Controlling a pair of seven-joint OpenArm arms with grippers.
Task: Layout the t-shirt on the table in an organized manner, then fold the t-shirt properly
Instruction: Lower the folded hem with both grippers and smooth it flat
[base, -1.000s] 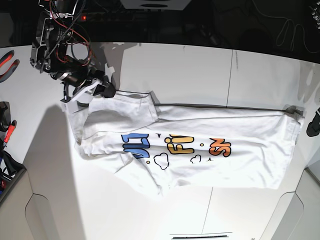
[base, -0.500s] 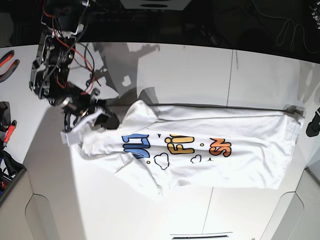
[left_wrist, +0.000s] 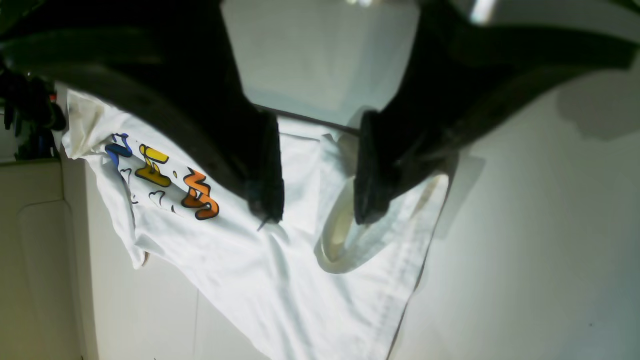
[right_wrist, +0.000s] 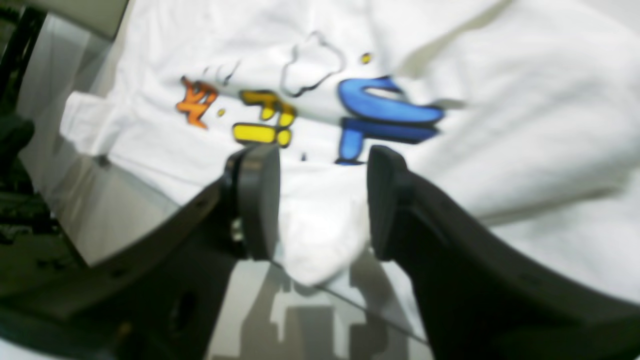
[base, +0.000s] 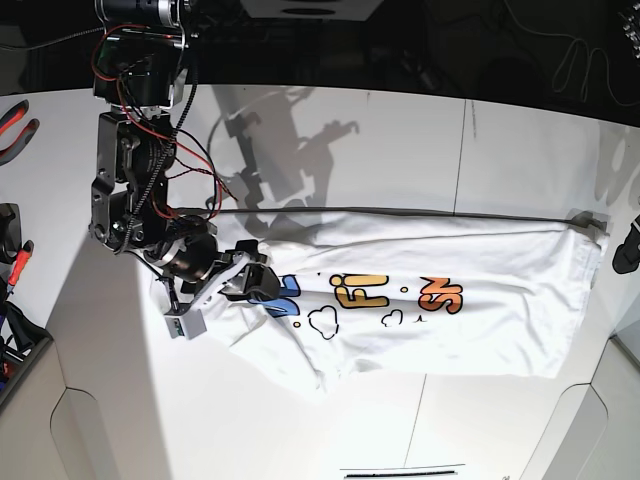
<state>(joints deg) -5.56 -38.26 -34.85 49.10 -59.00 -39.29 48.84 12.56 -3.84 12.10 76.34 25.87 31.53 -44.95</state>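
I am working the sleeve end of the white cotton t-shirt with the blue, yellow and orange lettering, which lies stretched across the middle of the big white table in the base view, still lumpy at its left. My right gripper has its fingers spread, with a bunched fold of white cloth lying between them but not pinched. To do this step well I should lift clear without snagging that fold, then take the loose edge low and draw it outward so the sleeve flattens instead of rolling under. My left gripper hangs over the hem end, fingers apart, nothing held; beneath it a curled, open fold of the shirt's own cloth shows. The thin dark line runs along the shirt's upper edge. Red-handled pliers sit at the far left, well apart.
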